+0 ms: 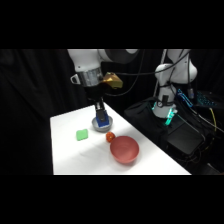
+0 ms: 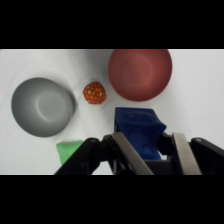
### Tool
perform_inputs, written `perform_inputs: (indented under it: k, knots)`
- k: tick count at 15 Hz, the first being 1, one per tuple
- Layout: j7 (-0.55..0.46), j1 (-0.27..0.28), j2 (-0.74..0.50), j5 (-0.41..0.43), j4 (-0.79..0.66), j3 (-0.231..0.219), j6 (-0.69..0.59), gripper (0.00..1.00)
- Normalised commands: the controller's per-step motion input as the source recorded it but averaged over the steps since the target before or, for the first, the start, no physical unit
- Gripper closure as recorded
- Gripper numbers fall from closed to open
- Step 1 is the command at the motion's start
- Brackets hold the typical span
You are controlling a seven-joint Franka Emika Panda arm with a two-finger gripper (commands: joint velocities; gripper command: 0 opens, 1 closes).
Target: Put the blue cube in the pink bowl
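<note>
The pincer (image 2: 150,150) is clenched on the blue cube (image 2: 138,131), one finger on either side, holding it off the white worktop (image 2: 200,100). The wrist view shows this grasp plainly; from the side the cube (image 1: 103,120) seems to hang just over the grey bowl (image 1: 96,125), though that overlap may be only the angle. In the wrist view the pink bowl (image 2: 140,74) lies at twelve o'clock from the cube, the red-orange ball (image 2: 94,93) at ten, the grey bowl at nine, the green block (image 2: 69,151) beside the linkage.
</note>
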Motion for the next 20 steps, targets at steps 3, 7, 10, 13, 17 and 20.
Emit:
perform_inputs:
  k: [3,7,10,13,17,20]
  knots:
    - [0.03,0.064,-0.33,-0.072,-0.46,0.086,0.28,0.78]
    - [0.02,0.038,-0.27,-0.052,-0.41,0.065,0.27,0.78]
    - [0.00,0.025,-0.24,-0.014,-0.38,0.055,0.25,0.78]
    - [-0.04,0.023,-0.15,-0.007,-0.31,0.047,0.28,0.78]
    - [-0.09,0.023,-0.03,0.046,-0.23,0.046,0.29,0.78]
    - [-0.26,-0.013,0.10,0.118,-0.12,0.034,0.36,0.78]
